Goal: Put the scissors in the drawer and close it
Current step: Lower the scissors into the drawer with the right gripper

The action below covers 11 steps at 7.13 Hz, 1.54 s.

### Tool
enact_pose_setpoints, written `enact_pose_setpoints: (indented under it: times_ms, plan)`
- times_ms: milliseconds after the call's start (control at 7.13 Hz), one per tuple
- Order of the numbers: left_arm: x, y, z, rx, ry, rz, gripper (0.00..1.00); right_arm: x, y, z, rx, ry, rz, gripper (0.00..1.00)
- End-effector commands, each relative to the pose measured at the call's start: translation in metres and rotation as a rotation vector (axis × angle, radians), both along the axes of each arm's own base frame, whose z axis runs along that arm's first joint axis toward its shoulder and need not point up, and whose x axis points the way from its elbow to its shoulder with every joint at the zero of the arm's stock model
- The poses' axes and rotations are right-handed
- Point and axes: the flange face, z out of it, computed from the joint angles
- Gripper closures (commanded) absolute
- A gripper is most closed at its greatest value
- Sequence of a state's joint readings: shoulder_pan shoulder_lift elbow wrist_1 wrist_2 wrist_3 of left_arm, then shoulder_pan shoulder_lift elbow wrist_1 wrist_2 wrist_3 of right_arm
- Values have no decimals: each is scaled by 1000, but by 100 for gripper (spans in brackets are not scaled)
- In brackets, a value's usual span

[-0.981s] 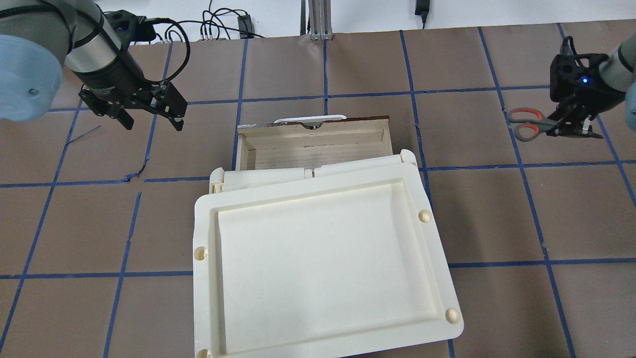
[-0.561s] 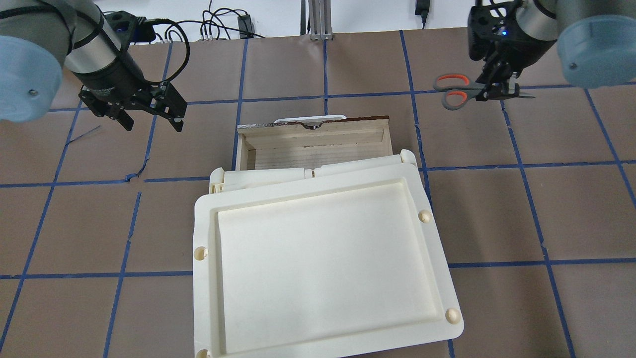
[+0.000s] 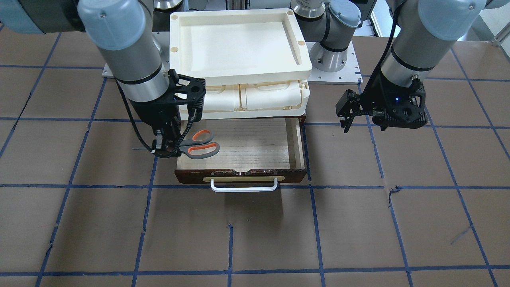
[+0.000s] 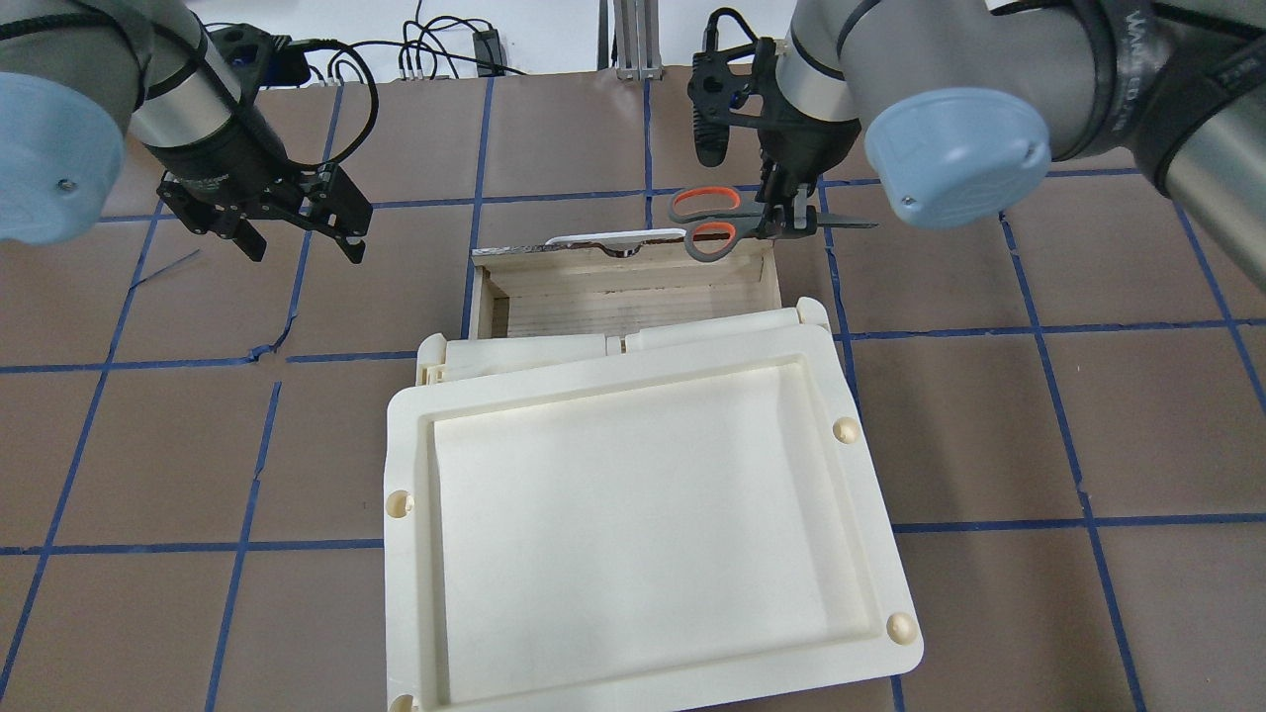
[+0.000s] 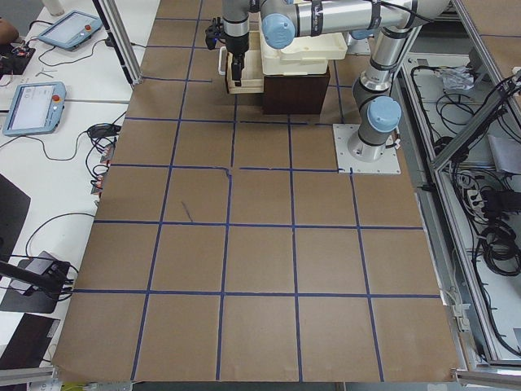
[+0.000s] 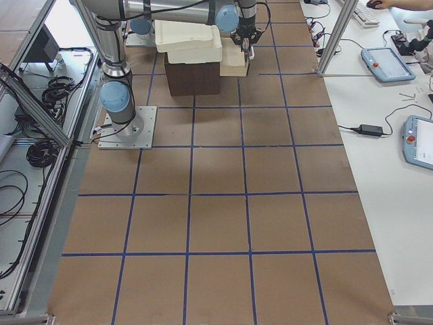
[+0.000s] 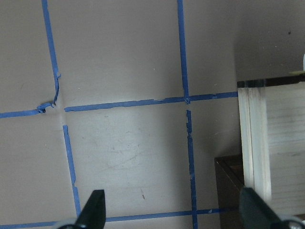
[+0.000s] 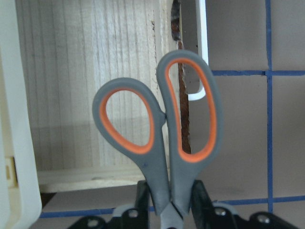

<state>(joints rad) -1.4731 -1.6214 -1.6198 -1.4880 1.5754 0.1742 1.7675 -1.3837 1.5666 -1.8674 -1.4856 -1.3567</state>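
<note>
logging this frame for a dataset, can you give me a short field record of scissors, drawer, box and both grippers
scissors: held by right gripper above a front corner of the drawer, handles over it, blades out past its side
drawer: open, visible floor bare
box: cream, tray top, covers the drawer's rear
right gripper: shut on scissors
left gripper: open, empty, over bare table beside the drawer
stage: scissors not yet in drawer

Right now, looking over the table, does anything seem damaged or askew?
Yes. The blue tape is torn and kinked at one crossing on the robot's left side. The top edge of the drawer front looks chipped. The cream tray sits slightly twisted relative to the grid lines.
</note>
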Motion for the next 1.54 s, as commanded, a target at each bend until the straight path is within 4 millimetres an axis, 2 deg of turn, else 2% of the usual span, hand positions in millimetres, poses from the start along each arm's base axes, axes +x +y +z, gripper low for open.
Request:
enact_pose_setpoints:
  times_ms: [0, 140, 280, 421, 701, 841, 1121, 1402]
  plan:
    - [-1, 0, 0, 0, 0, 0, 0, 52, 1, -7, 10, -2, 18, 100]
    - [-1, 0, 0, 0, 0, 0, 0, 72, -6, -11, 16, -3, 7, 100]
    - [-1, 0, 0, 0, 0, 0, 0, 90, -5, -24, 30, 11, -12, 100]
    - [-1, 0, 0, 0, 0, 0, 0, 98, -1, -32, 41, 20, -21, 100]
    - [0, 0, 0, 2, 0, 3, 0, 102, -5, -46, 64, 16, -32, 100]
    - [0, 1, 0, 2, -2, 9, 0, 112, -9, -52, 35, 0, -33, 100]
    - [-1, 2, 2, -3, -1, 15, 0, 127, 1, -57, 41, 12, -52, 100]
    - [-1, 2, -2, 9, 4, 11, 0, 125, 4, -59, 46, 30, -60, 100]
